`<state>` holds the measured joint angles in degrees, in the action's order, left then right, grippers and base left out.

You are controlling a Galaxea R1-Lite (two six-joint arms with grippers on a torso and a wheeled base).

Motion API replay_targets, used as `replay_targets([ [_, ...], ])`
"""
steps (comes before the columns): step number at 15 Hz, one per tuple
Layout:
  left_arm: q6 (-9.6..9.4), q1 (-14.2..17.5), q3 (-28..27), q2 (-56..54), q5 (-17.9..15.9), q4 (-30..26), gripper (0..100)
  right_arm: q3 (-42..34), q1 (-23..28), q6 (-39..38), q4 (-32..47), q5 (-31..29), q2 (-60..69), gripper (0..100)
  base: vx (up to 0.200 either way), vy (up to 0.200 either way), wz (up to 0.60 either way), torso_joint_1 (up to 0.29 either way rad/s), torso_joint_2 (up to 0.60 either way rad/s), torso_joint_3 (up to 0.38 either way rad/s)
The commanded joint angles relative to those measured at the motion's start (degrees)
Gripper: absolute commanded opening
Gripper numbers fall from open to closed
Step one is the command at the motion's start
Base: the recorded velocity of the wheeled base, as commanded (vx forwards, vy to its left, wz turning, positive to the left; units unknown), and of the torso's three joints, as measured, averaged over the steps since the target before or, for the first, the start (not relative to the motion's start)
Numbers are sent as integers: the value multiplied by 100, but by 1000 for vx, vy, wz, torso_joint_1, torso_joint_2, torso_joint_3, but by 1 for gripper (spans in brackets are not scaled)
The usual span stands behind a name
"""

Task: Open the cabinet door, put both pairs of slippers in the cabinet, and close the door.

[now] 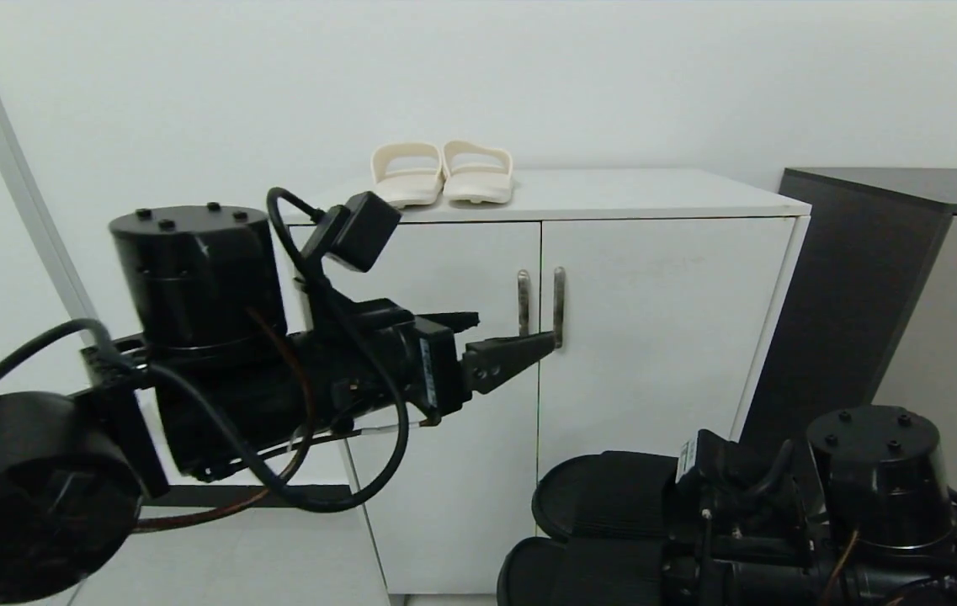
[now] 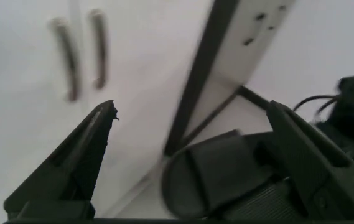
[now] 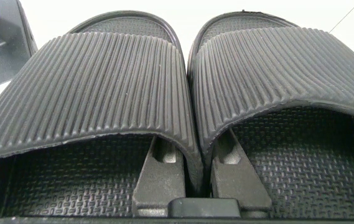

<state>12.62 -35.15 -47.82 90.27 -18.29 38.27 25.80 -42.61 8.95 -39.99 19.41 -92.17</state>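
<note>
The white cabinet stands with both doors shut, its two metal handles side by side at the middle. A cream pair of slippers sits on its top near the back left. My left gripper is open in front of the handles, level with their lower ends; the left wrist view has the handles beyond its spread fingers. My right gripper is low at the front right, shut on a black ribbed pair of slippers, one finger under each strap, pinching the inner walls together.
A dark grey cabinet stands right of the white one. A pale floor lies below my left arm. A grey vertical strip runs up the wall at the left.
</note>
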Motion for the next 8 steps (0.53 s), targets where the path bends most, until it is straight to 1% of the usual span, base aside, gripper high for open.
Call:
replay_targets([
  [1,382,-27,-544,606,-395,-21,100,-48,-11,10,-9,2,42,0,0,0,0,0,0,0],
  [2,575,-27,-728,764,-650,-21,100,-57,-11,2,-9,2,50,0,0,0,0,0,0,0],
  [3,672,-27,-957,984,-870,-21,100,-57,-11,2,-9,2,33,0,0,0,0,0,0,0],
  [4,760,-19,-1168,1203,-975,-21,100,-48,-11,2,-9,2,15,0,0,0,0,0,0,0],
  [7,812,-10,-1739,1810,-984,-12,100,-39,-2,-7,-9,10,-2,0,0,0,0,0,0,0],
  [8,821,-10,-1801,1889,-975,-21,100,-39,-2,-7,-9,10,-2,0,0,0,0,0,0,0],
])
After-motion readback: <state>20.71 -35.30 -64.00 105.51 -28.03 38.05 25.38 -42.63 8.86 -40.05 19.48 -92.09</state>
